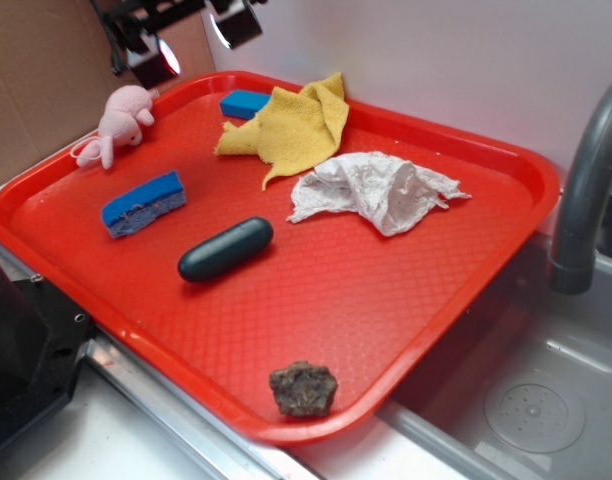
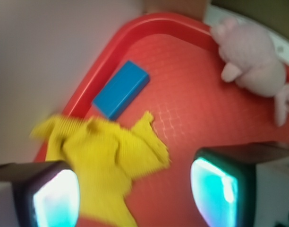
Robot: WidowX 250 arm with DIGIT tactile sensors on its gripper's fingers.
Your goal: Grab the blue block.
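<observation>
The blue block (image 1: 244, 103) lies at the far edge of the red tray (image 1: 406, 300), partly tucked behind a yellow cloth (image 1: 293, 125). In the wrist view the blue block (image 2: 122, 89) rests by the tray's rim, ahead of the fingers and apart from them. My gripper (image 1: 191, 35) hangs high above the tray's far-left corner. It is open (image 2: 135, 198), its two glowing pads (image 2: 57, 201) wide apart with only yellow cloth (image 2: 106, 161) and tray floor below them.
A pink plush toy (image 1: 121, 118) sits on the tray's left rim. On the tray lie a blue-topped sponge (image 1: 143, 203), a dark capsule (image 1: 226, 249), a crumpled white cloth (image 1: 376, 187) and a brown lump (image 1: 304, 388). A sink (image 1: 536, 400) and faucet (image 1: 586, 190) are at right.
</observation>
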